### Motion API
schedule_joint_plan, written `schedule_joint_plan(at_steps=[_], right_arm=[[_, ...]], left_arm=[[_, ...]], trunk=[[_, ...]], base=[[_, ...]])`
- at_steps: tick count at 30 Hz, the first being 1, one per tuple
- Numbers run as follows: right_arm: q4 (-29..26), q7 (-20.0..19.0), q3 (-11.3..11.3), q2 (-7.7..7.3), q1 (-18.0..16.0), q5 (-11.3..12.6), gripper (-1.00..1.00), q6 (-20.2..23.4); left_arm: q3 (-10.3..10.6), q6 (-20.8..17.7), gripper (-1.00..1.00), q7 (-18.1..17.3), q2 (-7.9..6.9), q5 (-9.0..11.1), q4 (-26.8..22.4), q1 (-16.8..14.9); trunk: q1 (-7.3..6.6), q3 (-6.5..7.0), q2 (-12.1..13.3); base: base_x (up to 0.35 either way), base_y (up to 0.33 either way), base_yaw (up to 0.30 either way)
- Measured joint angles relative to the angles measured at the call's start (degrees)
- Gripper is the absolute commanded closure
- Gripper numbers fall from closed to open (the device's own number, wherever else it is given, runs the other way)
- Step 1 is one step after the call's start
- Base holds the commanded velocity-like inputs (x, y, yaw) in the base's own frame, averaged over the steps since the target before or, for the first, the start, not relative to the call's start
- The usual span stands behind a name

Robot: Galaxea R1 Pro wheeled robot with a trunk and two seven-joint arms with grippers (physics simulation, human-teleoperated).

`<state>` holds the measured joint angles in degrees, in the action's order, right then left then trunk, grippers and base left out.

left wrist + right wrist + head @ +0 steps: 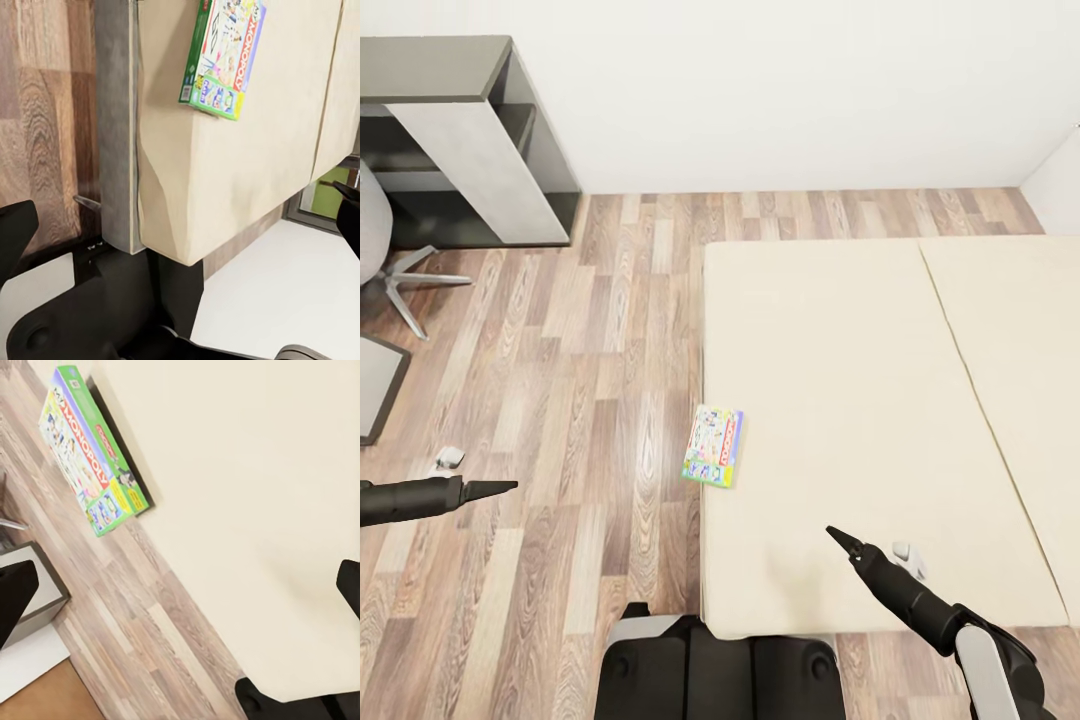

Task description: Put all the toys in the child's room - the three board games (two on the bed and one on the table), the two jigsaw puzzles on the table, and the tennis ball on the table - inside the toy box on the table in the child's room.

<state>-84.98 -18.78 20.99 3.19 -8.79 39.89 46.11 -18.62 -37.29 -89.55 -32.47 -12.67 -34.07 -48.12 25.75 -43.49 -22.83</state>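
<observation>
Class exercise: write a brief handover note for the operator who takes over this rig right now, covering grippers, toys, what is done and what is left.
Left gripper: empty, over the floor; open or shut unclear.
Right gripper: empty, over the bed; open or shut unclear.
One green-edged board game lies at the mattress's left edge, overhanging the floor, ungrasped.
Dark section of the table is at far left.
Left: grasp this game and carry it to the toy box; the other toys remain to be checked.

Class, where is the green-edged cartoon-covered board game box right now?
In the head view, the green-edged cartoon-covered board game box overhangs the beige bed mattress's left edge.
</observation>
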Motion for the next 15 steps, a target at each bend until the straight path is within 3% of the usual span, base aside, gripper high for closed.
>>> schedule_joint_plan(at_steps=[15], right_arm=[[0.0,0.0,-0.6,0.09,0.0,0.0,-1.0,0.0]], left_arm=[[0.0,0.0,-1.0,0.0,0.0,0.0,0.0,0.0]], trunk=[[0.0,1.43,0.0]], base=[[0.0,0.0,0.0]])
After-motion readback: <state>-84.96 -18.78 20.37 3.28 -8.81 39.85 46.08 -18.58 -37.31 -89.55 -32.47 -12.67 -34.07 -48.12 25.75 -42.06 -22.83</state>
